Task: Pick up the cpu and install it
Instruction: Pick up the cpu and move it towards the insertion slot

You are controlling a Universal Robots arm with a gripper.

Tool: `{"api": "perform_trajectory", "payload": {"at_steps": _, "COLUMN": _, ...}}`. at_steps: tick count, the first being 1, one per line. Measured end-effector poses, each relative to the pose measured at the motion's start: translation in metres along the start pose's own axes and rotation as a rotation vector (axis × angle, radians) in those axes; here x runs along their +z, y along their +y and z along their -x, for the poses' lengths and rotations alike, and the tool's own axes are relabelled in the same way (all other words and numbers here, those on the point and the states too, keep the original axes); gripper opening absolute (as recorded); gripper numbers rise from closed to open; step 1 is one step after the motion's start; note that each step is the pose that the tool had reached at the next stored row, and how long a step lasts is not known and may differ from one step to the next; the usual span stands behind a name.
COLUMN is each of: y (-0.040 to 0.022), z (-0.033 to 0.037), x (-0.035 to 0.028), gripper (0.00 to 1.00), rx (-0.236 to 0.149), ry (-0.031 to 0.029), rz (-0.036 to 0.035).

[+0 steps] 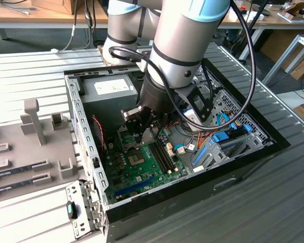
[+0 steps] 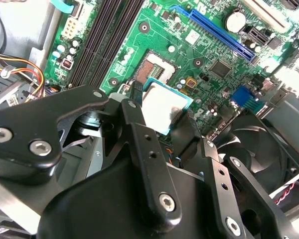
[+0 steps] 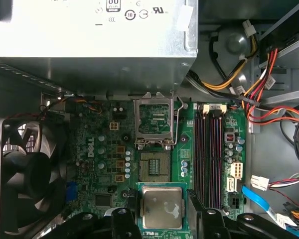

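The cpu (image 3: pixel 160 207) (image 2: pixel 162 106), a thin silvery square with a green rim, is held flat between my gripper's black fingers (image 3: pixel 196 209) (image 2: pixel 188 130). My gripper (image 3: pixel 160 209) (image 1: pixel 143 132) is shut on it and hangs a little above the green motherboard (image 3: pixel 104 149) (image 1: pixel 142 169), inside the open computer case. The bare cpu socket (image 3: pixel 155 166) (image 2: pixel 156 66) lies close beside the chip on the board. The socket's metal retaining frame (image 3: pixel 154 119) stands flipped open behind it.
A black fan (image 3: pixel 27 174) (image 2: pixel 259 149) sits at one side of the board, and the grey power supply (image 3: pixel 89 40) (image 1: pixel 114 90) sits beyond the socket. Dark memory slots (image 3: pixel 209 159) (image 2: pixel 102 40) and loose coloured cables (image 3: pixel 259 74) flank the socket. A grey fixture (image 1: pixel 30 136) stands at the exterior view's left.
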State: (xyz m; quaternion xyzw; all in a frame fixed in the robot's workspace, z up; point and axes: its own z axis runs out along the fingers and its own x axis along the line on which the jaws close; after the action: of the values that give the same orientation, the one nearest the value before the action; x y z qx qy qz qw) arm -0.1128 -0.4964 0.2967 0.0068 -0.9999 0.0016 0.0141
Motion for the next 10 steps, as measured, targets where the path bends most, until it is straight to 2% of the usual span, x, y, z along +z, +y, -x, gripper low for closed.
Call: {"api": "perform_trajectory", "payload": {"at_steps": 10, "y": -0.0011, "z": 0.0, "x": 0.0009, "gripper": 0.47, "rx": 0.0, "ry": 0.0, "rz": -0.0001}}
